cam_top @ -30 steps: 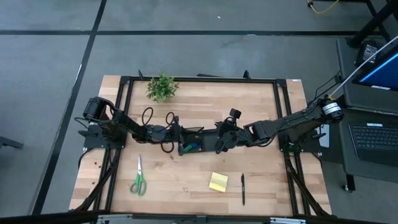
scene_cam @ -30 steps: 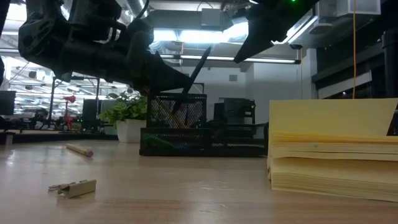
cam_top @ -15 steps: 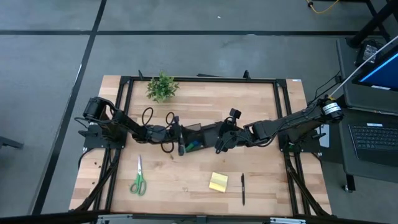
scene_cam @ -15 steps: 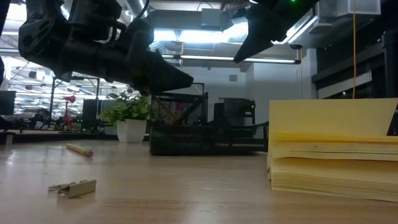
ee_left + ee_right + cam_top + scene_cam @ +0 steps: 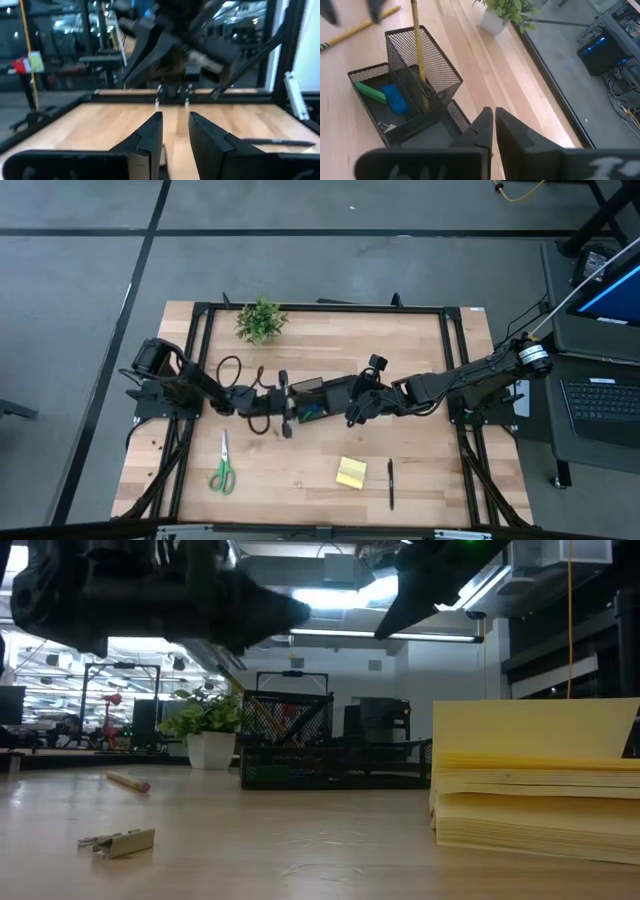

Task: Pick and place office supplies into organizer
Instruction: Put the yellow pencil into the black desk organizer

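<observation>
With its fingers (image 5: 150,137) now parted and empty, the left gripper (image 5: 287,404) has risen a little higher over the organizer (image 5: 322,398); a second ago it hung over the tall mesh section with a dark pen slanting down from its closed tips. That pen no longer shows in the grip, and the likeliest reading is that it went into the mesh cup, where a yellow pencil (image 5: 417,47) stands upright beside a blue block (image 5: 394,98) and a green piece (image 5: 369,92) in the low tray. The right gripper (image 5: 356,406), fingers pressed together on nothing, has stayed just beside the organizer's right end. Left to collect (by the look of things): green-handled scissors (image 5: 222,468), a yellow sticky-note pad (image 5: 351,472) and a black pen (image 5: 390,483). No brand, label or writing can be read anywhere.
</observation>
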`<act>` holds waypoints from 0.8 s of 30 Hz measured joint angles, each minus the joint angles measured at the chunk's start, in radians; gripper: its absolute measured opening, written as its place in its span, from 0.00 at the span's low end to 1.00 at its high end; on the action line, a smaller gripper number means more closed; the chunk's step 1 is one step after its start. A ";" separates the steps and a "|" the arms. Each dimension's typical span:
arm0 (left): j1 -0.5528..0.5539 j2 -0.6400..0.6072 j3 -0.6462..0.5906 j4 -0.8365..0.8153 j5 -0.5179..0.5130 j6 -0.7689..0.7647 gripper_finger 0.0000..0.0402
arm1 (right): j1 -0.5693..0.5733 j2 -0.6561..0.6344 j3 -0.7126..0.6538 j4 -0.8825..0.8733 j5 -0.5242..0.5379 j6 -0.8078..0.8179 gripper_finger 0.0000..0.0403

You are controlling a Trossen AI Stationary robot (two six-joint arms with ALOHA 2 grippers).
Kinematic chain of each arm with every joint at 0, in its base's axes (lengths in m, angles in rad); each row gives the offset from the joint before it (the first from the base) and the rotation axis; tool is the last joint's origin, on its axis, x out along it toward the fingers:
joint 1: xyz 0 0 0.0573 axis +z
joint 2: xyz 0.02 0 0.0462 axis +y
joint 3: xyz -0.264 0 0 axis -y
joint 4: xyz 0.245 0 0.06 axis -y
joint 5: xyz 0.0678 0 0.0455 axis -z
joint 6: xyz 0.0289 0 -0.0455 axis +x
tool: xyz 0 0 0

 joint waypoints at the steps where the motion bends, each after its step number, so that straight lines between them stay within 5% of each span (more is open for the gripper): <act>1: -0.008 0.000 0.000 0.016 0.000 0.011 0.22 | 0.000 0.000 0.000 0.003 0.000 0.000 0.06; 11: -0.094 -0.045 0.000 0.038 -0.040 0.130 0.22 | 0.000 0.000 0.000 0.032 -0.129 0.040 0.06; 24: -0.257 -0.323 0.000 -0.392 -0.221 0.238 0.05 | 0.000 0.000 0.077 -0.122 -0.406 0.236 0.06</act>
